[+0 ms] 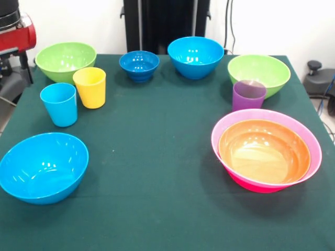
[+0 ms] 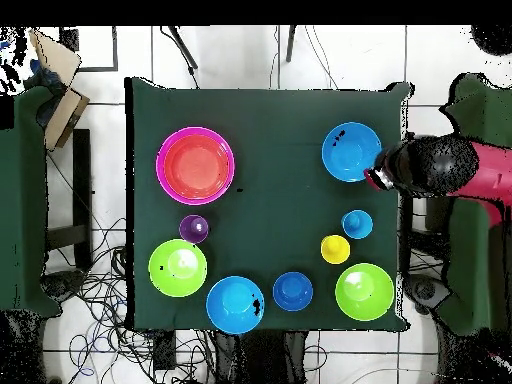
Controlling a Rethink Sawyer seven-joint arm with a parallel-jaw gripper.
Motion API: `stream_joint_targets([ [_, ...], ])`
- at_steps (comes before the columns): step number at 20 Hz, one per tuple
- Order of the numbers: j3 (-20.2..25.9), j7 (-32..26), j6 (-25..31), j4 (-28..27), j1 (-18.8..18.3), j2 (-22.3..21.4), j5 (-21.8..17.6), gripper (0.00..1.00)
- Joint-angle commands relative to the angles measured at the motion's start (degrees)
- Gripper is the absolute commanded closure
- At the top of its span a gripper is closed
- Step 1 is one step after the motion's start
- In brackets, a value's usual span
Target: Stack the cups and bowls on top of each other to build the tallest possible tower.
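Note:
The orange bowl [image 1: 264, 151] sits nested in the large pink bowl [image 1: 310, 140] at the front right; in the overhead view they are the orange bowl [image 2: 196, 166] and the pink bowl [image 2: 163, 172]. The purple cup [image 1: 248, 94] stands just behind them. The yellow cup [image 1: 90, 87] and light blue cup [image 1: 59, 104] stand side by side at the left. The arm's end with the gripper [image 2: 378, 178] hangs at the table's edge beside a bright blue bowl [image 2: 350, 151]. It holds nothing that I can see.
Lime green bowls [image 1: 65, 60] [image 1: 258, 74] stand at the back corners. The dark-blue footed bowl [image 1: 139, 65] and a bright blue bowl [image 1: 195, 56] stand between them. Another bright blue bowl [image 1: 43, 166] stands front left. A red arm part [image 1: 18, 34] shows at the top left.

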Motion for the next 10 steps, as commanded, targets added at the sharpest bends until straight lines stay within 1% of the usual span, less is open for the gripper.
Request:
stream_joint_targets([
  [1, 1.33, -12.96, 0.37, 7.58, 1.77, 2.06, -3.97, 0.00],
  [5, 1.14, -9.83, -1.99, 9.04, 2.02, 2.78, -3.85, 0.00],
  [7, 1.26, -9.02, -2.53, 9.70, 1.89, 3.14, -3.51, 0.00],
  [10, 1.02, -8.45, -3.22, 10.18, 2.05, 3.59, -4.09, 0.00],
])
